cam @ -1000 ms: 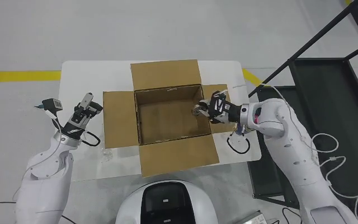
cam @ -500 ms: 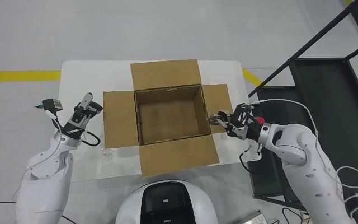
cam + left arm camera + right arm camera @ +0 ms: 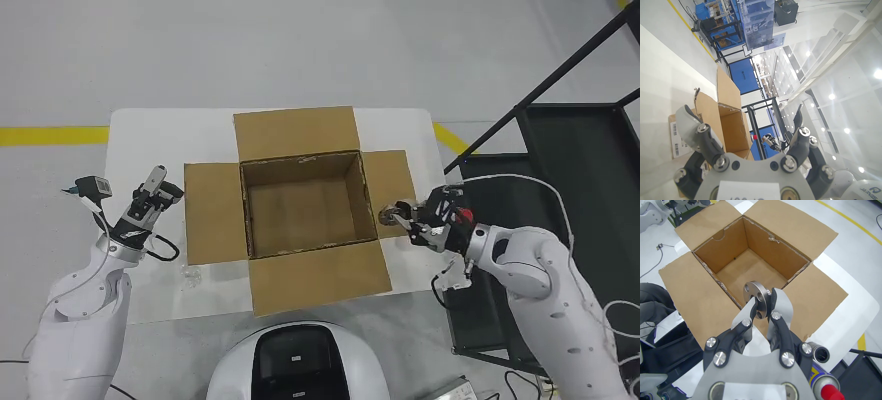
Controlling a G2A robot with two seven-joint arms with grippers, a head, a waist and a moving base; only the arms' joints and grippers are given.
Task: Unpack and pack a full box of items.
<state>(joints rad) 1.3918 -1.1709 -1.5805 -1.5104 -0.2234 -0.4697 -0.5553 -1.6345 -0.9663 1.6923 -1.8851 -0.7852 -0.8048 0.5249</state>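
jaws of right gripper [image 3: 762, 296] pinch flange [image 3: 751, 288] outside box [image 3: 296, 132].

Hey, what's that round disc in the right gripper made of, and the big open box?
The disc: likely steel, brushed grey, with a dull sheen and drilled holes. The box: corrugated cardboard, matte brown; fluted edges show along its torn rim.

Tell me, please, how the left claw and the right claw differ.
The left claw is open and empty; the right claw is shut on a metal flange. The left claw sits beside the left flap of the box, the right claw over its right flap. The left claw tilts upward, the right claw downward toward the box. Both have the same two-fingered build.
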